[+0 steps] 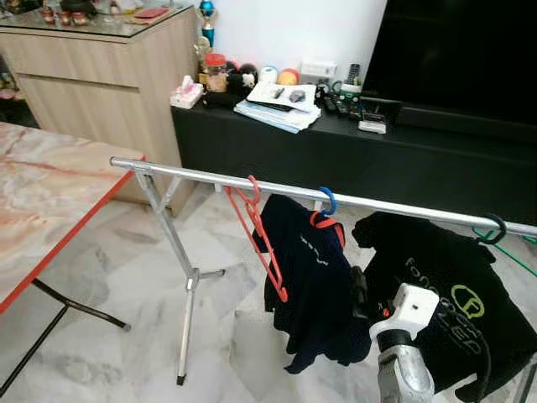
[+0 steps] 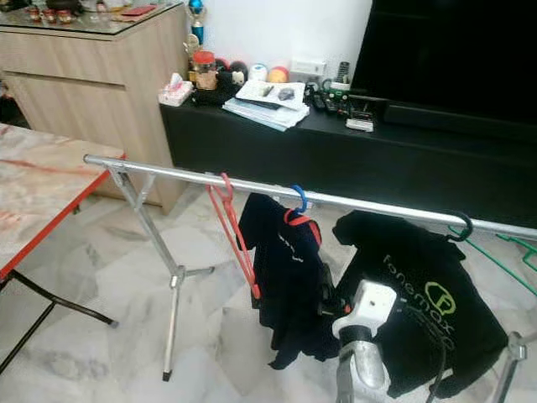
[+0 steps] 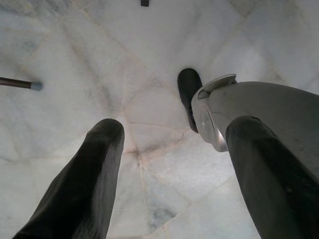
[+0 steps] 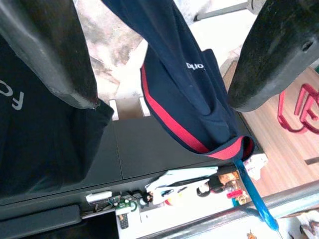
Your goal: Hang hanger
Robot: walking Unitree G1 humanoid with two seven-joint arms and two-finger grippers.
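A silver clothes rail (image 1: 252,183) crosses the scene before me. An empty red hanger (image 1: 256,231) hangs on it by its hook. Beside it a blue hanger (image 1: 327,201) carries a navy shirt (image 1: 310,285) with red trim. Further right a black printed shirt (image 1: 445,294) hangs on a black hook (image 1: 495,228). My right arm (image 1: 403,336) reaches up just below the rail, between the two shirts. The right gripper (image 4: 164,99) is open with nothing in it, and the navy shirt (image 4: 184,79) hangs just beyond its fingers. My left gripper (image 3: 174,134) hangs open over the marble floor.
A marble table (image 1: 50,201) with an orange edge stands at the left. Behind the rail are a wooden cabinet (image 1: 101,75) and a black TV console (image 1: 336,159) with clutter on it. The rack's leg (image 1: 189,285) stands on the floor. A green hanger (image 1: 508,250) shows at far right.
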